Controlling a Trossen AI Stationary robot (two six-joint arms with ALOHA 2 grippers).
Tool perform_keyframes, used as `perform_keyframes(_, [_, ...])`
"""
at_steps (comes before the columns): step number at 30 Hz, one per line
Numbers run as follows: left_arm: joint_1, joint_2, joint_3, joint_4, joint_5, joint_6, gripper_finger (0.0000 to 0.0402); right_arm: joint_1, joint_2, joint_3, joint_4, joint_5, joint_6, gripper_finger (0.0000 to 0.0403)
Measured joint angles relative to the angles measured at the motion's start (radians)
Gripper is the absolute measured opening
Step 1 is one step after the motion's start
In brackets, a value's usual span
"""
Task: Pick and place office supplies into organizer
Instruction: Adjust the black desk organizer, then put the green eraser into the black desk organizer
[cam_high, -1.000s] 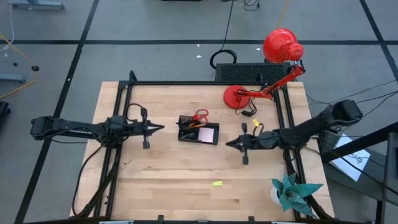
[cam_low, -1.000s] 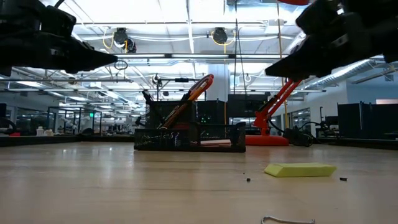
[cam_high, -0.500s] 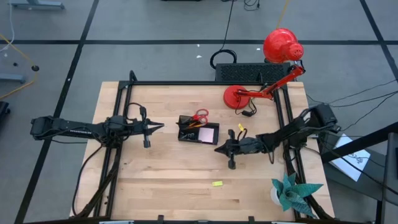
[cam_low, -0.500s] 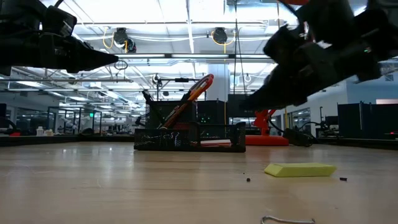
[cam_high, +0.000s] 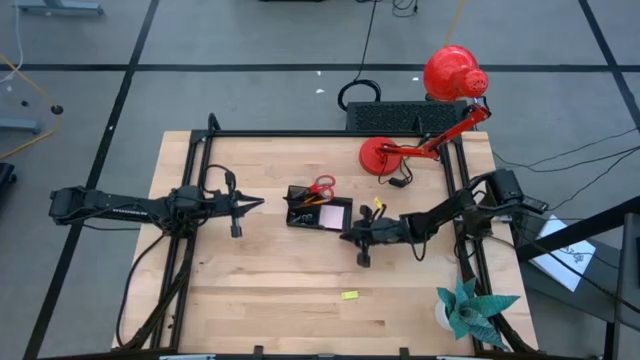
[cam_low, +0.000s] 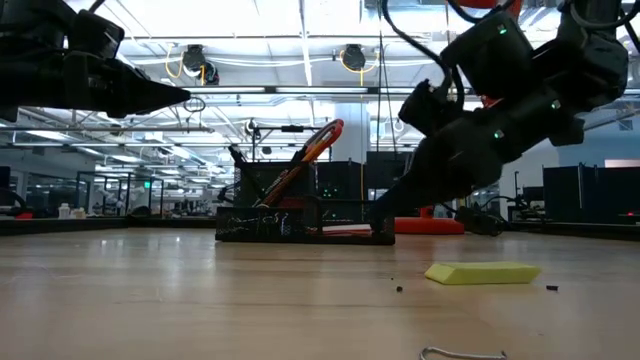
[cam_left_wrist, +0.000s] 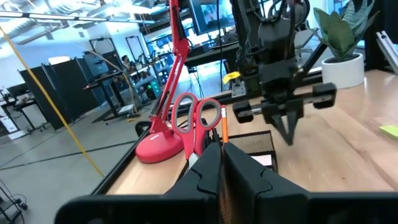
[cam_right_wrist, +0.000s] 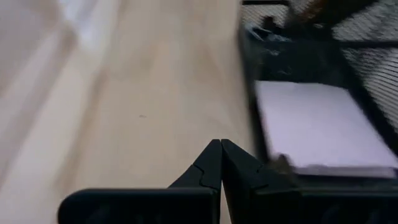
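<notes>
The black mesh organizer (cam_high: 320, 209) stands mid-table on its base. It holds red-handled scissors (cam_left_wrist: 196, 118) and an orange pencil (cam_left_wrist: 222, 123) upright, and the pink pad (cam_right_wrist: 323, 134) lies flat in its tray. A small yellow piece (cam_high: 349, 295) lies flat on the wood nearer the near edge, also seen as the yellow piece (cam_low: 483, 272). Two tiny black clips (cam_low: 399, 289) rest beside it. My right gripper (cam_high: 344, 236) is shut and empty, tipped down just off the organizer's near-right corner. My left gripper (cam_high: 262, 204) is shut and hovers left of the organizer.
A red desk lamp (cam_high: 402, 150) stands on its base at the far right. The teal paper plant (cam_high: 470, 305) stands at the near right corner. A bent wire (cam_low: 462, 353) lies close to the near edge. Black frame rails (cam_high: 190, 240) run along the table's sides.
My right gripper has travelled toward the table's left and down, tipping its fingers downward, and has come close to the organizer's near-right corner. Its fingers have stayed shut. The left arm and the objects have kept still.
</notes>
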Motion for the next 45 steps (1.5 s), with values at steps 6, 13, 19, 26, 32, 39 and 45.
perform_keyframes(6, [0.000,0.000,0.000,0.000,0.000,-0.016,0.0036,-0.008,0.000,0.000,-0.040,0.097,0.010,0.0000])
perform_keyframes(13, [0.000,0.000,0.000,-0.004,0.000,-0.030,0.0037,-0.011,0.000,0.000,-0.047,0.142,0.014,0.0000])
perform_keyframes(19, [0.000,0.000,0.000,-0.007,0.000,-0.035,0.0037,-0.024,0.000,0.000,-0.062,0.148,0.026,0.0000])
perform_keyframes(26, [0.000,0.000,0.000,-0.011,0.000,-0.035,0.0037,-0.015,-0.067,0.000,-0.063,0.005,-0.008,0.0000])
perform_keyframes(32, [0.000,0.000,0.000,-0.036,0.000,-0.035,0.0037,0.064,-0.203,0.049,-0.222,-0.058,-0.017,0.0000])
perform_keyframes(39, [0.000,0.000,0.000,-0.039,0.000,-0.036,0.0037,0.254,-0.230,0.342,-0.766,0.061,0.032,0.0025])
perform_keyframes(45, [0.000,0.000,0.000,-0.035,0.000,-0.062,0.0037,0.335,-0.231,0.438,-0.879,0.097,0.069,0.0097])
